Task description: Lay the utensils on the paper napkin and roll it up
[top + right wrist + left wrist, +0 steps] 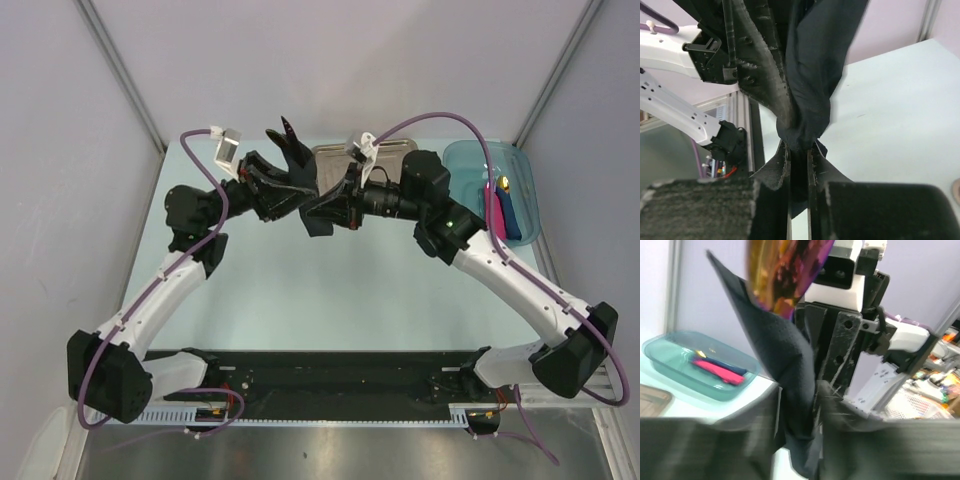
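Just in front of the steel tray, the right gripper pinches the bunched paper napkin between narrow jaws, the left gripper meets it there, its opening too blurred to tell, and a shiny orange utensil end pokes from the napkin's top.

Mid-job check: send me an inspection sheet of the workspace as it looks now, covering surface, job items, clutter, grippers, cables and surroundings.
Surface: pale table, no spill seen.
Job's things: paper napkin bunched and held in the air between the arms; a shiny orange utensil end pokes out of its top; second utensil not visible.
Clutter: steel tray behind the arms; teal bin at the right, holding a pink roll and a dark blue roll.
Grippers: right gripper shut on one end of the napkin; left gripper at the napkin, grip unclear.
Cables: purple cable looping along each arm, nothing snagged.
Surroundings: grey walls.
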Available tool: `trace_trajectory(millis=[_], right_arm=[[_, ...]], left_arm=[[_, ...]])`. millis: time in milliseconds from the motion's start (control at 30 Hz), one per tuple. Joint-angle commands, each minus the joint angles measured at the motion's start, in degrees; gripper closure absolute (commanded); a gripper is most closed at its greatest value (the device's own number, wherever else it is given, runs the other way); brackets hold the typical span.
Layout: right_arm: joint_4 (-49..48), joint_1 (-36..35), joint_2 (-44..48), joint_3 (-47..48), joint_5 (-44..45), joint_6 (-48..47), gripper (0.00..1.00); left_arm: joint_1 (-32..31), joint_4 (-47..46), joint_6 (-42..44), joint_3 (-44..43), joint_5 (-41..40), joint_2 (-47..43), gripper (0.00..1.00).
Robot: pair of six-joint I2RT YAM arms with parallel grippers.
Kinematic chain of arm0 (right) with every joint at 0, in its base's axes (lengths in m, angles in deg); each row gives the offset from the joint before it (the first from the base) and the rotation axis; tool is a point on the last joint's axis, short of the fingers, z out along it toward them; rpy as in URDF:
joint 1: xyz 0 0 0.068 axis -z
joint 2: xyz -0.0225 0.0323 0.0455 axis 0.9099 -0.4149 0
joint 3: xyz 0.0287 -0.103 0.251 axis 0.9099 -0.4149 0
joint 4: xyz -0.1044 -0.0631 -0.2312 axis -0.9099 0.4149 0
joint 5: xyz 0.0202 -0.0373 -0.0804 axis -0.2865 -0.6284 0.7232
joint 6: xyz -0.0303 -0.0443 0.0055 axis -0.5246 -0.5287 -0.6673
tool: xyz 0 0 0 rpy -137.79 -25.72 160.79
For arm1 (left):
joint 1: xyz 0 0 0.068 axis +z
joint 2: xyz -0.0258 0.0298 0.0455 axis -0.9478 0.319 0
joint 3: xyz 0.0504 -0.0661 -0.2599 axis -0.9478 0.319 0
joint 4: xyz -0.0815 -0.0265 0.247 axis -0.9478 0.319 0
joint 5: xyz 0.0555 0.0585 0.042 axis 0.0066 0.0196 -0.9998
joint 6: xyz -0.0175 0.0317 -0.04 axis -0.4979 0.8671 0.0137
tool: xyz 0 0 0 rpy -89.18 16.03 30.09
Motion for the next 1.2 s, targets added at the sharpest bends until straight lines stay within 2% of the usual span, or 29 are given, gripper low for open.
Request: trace_trajectory(millis=[0,67,100,133,267,400,533,967,1067,1100,1167], right_arm=[[-6.3,0.8,-1.6,3.4,-5.7,6.7,1.00],[-7.8,1.3,-1.5,3.5,-6.3,7.9,1.00],[-8.3,1.3,-1.3,3.5,-6.8,8.5,1.00],[-8.8,1.5,-1.2,3.5,-6.9,8.9,1.00],[-10.5,1.9,-1.0,3.6,-8.3,10.7,1.00],[-13.5,3.0,-1.4,3.6,-10.1,14.8,1.00],[-13.6,2.8,-1.4,3.5,-10.9,14.9,1.00],[-15.0,2.8,-2.1,4.1,-10.7,16.0,1.00],[-15.2,2.7,-2.1,4.3,-10.9,16.1,1.00],[-15.2,2.7,-2.1,4.3,-11.1,16.2,1.00],[-15.6,2.7,-2.2,4.3,-11.2,16.4,1.00]], left_arm=[[1.5,5.8,3.1,-2.1,-1.6,-1.8,0.47],[3.0,8.3,3.3,-1.9,-1.6,-2.7,0.33],[4.4,8.4,3.2,-1.8,-1.0,-2.9,0.30],[4.8,8.4,3.1,-1.7,-0.5,-3.4,0.21],[5.8,8.8,2.2,-1.5,2.7,-3.8,0.16],[5.8,4.1,-2.9,0.4,5.6,-3.5,0.14],[5.7,-0.1,-7.1,0.1,6.1,-2.5,0.15],[3.8,-3.6,-10.8,0.8,7.2,-1.3,0.24],[3.4,-4.3,-11.4,0.6,7.2,-0.4,0.33],[3.5,-4.3,-11.5,0.4,6.7,-0.2,0.39],[3.4,-4.2,-11.7,0.0,6.4,0.2,0.44]])
